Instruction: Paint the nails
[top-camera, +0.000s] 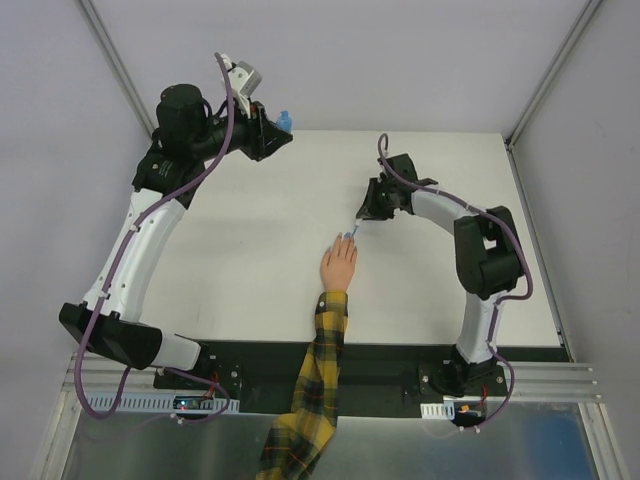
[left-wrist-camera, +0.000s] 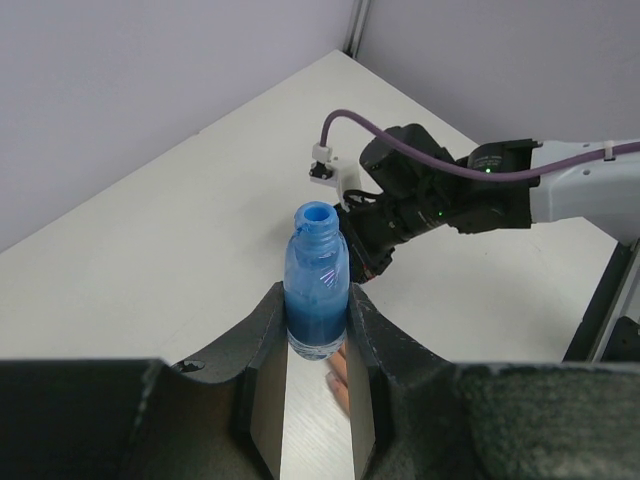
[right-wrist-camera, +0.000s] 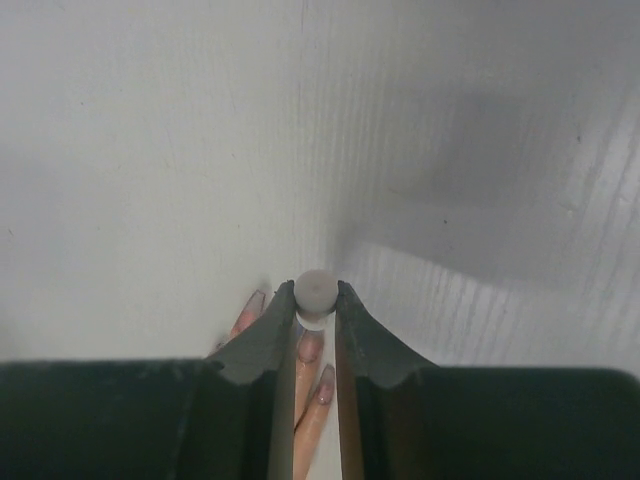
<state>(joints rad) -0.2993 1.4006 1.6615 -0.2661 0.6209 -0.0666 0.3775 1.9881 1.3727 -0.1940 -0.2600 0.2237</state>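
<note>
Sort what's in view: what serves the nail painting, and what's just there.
For the job:
nails on the hand
blue bottle, uncapped, in the left gripper
brush cap in the right gripper

Just there:
plaid sleeve
table

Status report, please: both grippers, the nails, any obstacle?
Left gripper shut on blue bottle, uncapped. Right gripper shut on white brush cap, above nails. No obstacle seen.

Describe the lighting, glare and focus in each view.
Top external: even soft light, sharp throughout. Left wrist: the blue bottle is crisp with a small glare streak; the left fingers holding it are dark and soft. Right wrist: a broad soft shadow crosses the table at upper right; the right fingers and white cap look soft.
</note>
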